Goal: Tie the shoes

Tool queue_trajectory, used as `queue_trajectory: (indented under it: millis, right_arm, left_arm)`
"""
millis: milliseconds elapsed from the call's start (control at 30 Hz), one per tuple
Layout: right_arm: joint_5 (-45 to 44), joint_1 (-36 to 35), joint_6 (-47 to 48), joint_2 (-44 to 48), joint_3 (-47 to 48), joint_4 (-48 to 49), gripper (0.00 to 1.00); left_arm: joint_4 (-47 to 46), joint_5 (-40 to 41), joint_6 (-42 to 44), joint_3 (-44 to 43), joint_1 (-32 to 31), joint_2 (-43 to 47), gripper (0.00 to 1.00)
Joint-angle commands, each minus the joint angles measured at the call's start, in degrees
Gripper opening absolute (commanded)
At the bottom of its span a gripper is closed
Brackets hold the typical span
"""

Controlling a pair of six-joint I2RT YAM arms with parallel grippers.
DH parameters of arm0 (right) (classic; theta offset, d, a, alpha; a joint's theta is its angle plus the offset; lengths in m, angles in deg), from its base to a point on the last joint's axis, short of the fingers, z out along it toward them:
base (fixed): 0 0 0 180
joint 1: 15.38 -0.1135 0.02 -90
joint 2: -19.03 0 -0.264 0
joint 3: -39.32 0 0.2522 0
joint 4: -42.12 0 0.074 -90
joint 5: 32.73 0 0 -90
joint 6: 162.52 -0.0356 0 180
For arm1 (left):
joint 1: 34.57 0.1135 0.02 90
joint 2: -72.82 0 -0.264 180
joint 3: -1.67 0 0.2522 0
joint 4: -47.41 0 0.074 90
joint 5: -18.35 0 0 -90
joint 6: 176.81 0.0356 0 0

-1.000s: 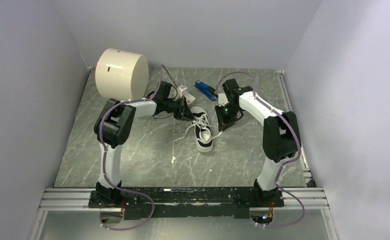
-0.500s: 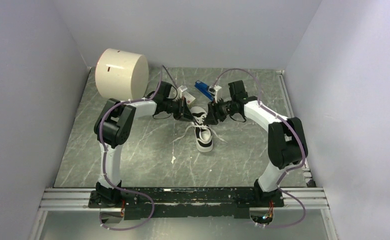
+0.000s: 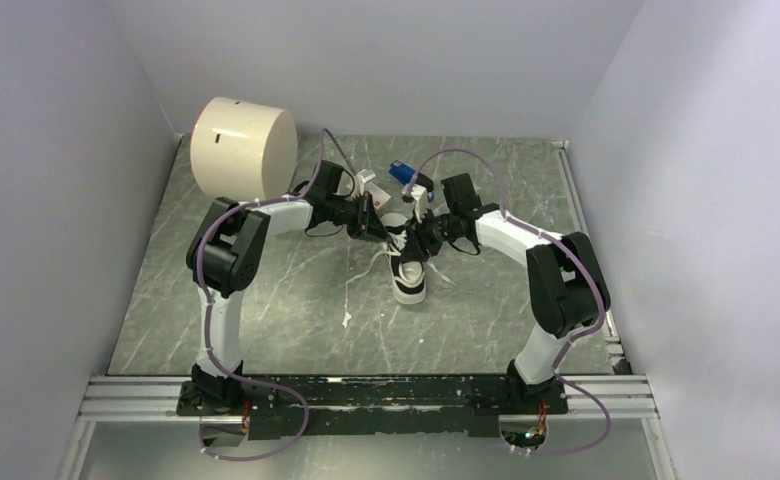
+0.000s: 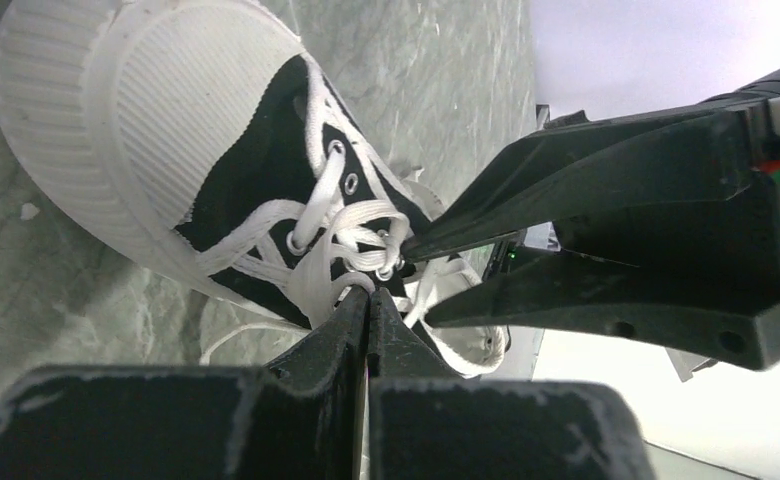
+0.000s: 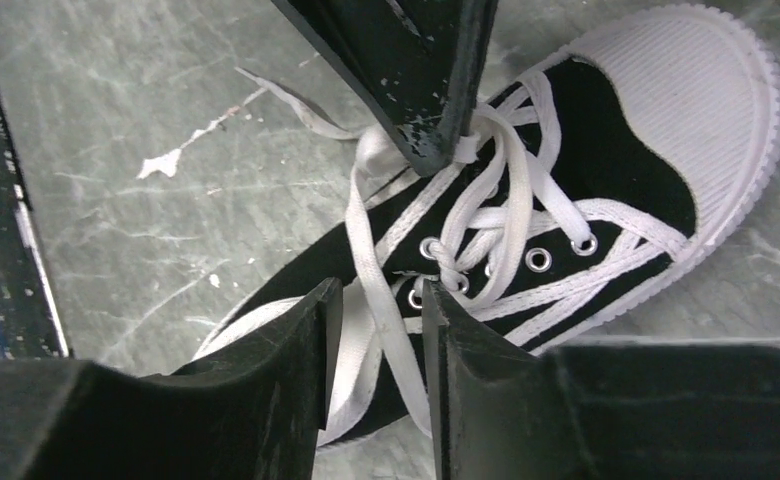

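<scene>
The small black-and-white sneaker (image 3: pixel 409 272) lies mid-table with its toe away from me and its white laces loose. My left gripper (image 3: pixel 380 230) is at the shoe's toe end on the left, shut on a lace; the left wrist view shows the closed tips (image 4: pixel 368 296) pinching a lace loop beside the eyelets of the shoe (image 4: pixel 216 140). My right gripper (image 3: pixel 416 240) reaches in from the right over the tongue. In the right wrist view it is open (image 5: pixel 381 300), with a lace (image 5: pixel 386 320) running between its fingers above the shoe (image 5: pixel 616 160).
A large cream cylinder (image 3: pixel 243 148) stands at the back left. A blue stapler (image 3: pixel 399 170) and a small white-and-tan box (image 3: pixel 368 184) lie just behind the shoe. Walls close in the left, right and back sides. Small white scraps (image 3: pixel 347 319) lie on the grey marbled table (image 3: pixel 266 300).
My right arm has swung left from beside the shoe and brought its open gripper onto the laces, facing the left gripper. The left gripper and the shoe have stayed in place.
</scene>
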Motion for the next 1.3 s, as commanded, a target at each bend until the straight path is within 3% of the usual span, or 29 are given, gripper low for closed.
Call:
queue_trajectory:
  millis: [0, 133, 300, 567, 667, 833, 967, 1100, 1267]
  right_arm:
    - [-4.4, -0.7, 1.7, 0.3, -0.7, 2.5, 0.34]
    - [-4.8, -0.7, 0.3, 2.3, -0.9, 1.8, 0.13]
    - [-4.8, -0.4, -3.7, 8.5, -4.1, 3.1, 0.0]
    - [-5.1, 0.1, -5.3, 10.1, -5.7, 1.2, 0.0]
    - [-7.3, 0.4, -7.8, 9.6, -5.3, 2.2, 0.0]
    - [-1.6, 0.4, -10.8, 6.7, -2.7, 2.2, 0.0]
    - [-0.5, 0.4, -14.7, 7.0, -3.7, 6.4, 0.0]
    - [-0.7, 0.5, -16.4, 6.7, -4.1, 7.4, 0.0]
    - [-5.4, 1.2, -14.7, 9.4, -5.5, 2.8, 0.0]
  left_arm:
    - [-0.2, -2.5, 0.5, -1.1, 0.1, 3.3, 0.05]
    - [3.4, -1.3, 3.1, -2.2, 0.4, 3.7, 0.05]
    - [10.1, 1.9, 8.3, -5.0, 0.4, 3.9, 0.05]
    - [6.9, -1.9, 5.7, -4.3, 0.4, 4.5, 0.06]
    - [-0.2, -6.0, 2.4, -1.9, -0.1, 6.3, 0.05]
    - [-10.6, -10.8, -4.1, 1.6, -1.8, 8.5, 0.06]
    - [-5.6, -9.6, -0.6, 0.3, -2.9, 8.0, 0.06]
    - [-6.5, -9.0, -1.6, -0.6, -2.9, 7.4, 0.06]
    - [-1.3, -5.8, 1.6, -2.5, -2.8, 7.5, 0.05]
